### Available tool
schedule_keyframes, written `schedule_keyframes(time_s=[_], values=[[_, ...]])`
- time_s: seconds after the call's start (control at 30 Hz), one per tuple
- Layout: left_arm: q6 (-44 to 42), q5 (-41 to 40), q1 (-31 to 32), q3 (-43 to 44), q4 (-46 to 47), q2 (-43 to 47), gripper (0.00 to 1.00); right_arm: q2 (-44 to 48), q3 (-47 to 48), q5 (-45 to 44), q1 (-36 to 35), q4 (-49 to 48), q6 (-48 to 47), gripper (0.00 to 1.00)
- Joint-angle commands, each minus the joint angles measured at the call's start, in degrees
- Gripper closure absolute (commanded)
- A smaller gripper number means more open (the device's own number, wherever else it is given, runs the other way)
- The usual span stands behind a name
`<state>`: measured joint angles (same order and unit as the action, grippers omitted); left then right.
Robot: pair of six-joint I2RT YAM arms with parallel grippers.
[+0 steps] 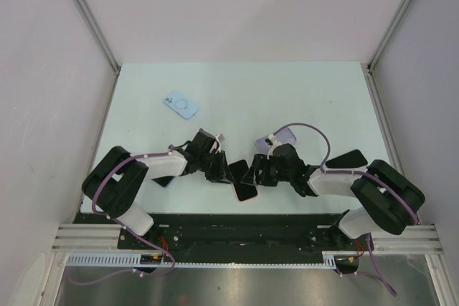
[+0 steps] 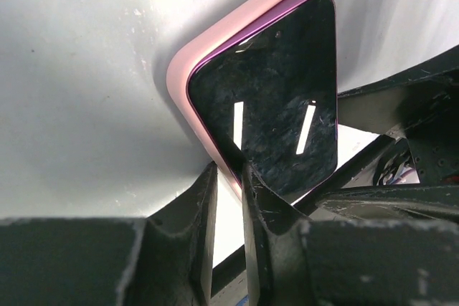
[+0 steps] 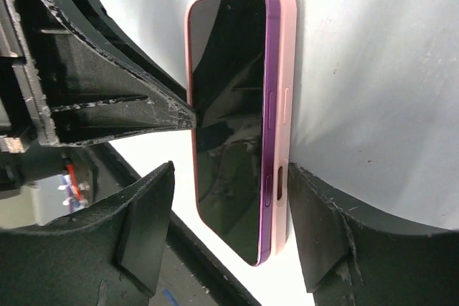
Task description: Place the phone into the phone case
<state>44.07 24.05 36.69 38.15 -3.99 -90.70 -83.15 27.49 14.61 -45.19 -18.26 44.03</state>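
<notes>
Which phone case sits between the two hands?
The pink case, with the purple phone on it; the light blue case lies alone, farther back on the left.

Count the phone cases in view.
2: a pink case with the phone, near centre; a light blue case far left. A lavender item by the right arm may be another.

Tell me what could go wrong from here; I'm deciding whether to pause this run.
1. The phone stands proud of the pink case along one side, so it may pop back out.
2. The right tool is open, and only the left tool seems to nip one edge. The pair could twist or slip.
</notes>
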Motion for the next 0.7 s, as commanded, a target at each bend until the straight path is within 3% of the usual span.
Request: schedule_keyframes(time_s=[0.0, 0.47, 0.67], values=[[-0.39, 0.29, 0.67, -0.97, -0.23, -1.33, 0.78, -1.13, -2.26, 11.31, 1.67, -13.45, 5.44, 0.32], [0.31, 0.64, 0.58, -1.68, 0.65, -0.97, 0.78, -7.81, -6.39, 21.42, 5.64, -33.75, 14.32, 0.36], [0.22, 0.56, 0.67, -1.68, 0.82, -0.80, 0.77, -10.80, -7.09, 22.13, 6.34, -37.72, 16.00, 0.39]])
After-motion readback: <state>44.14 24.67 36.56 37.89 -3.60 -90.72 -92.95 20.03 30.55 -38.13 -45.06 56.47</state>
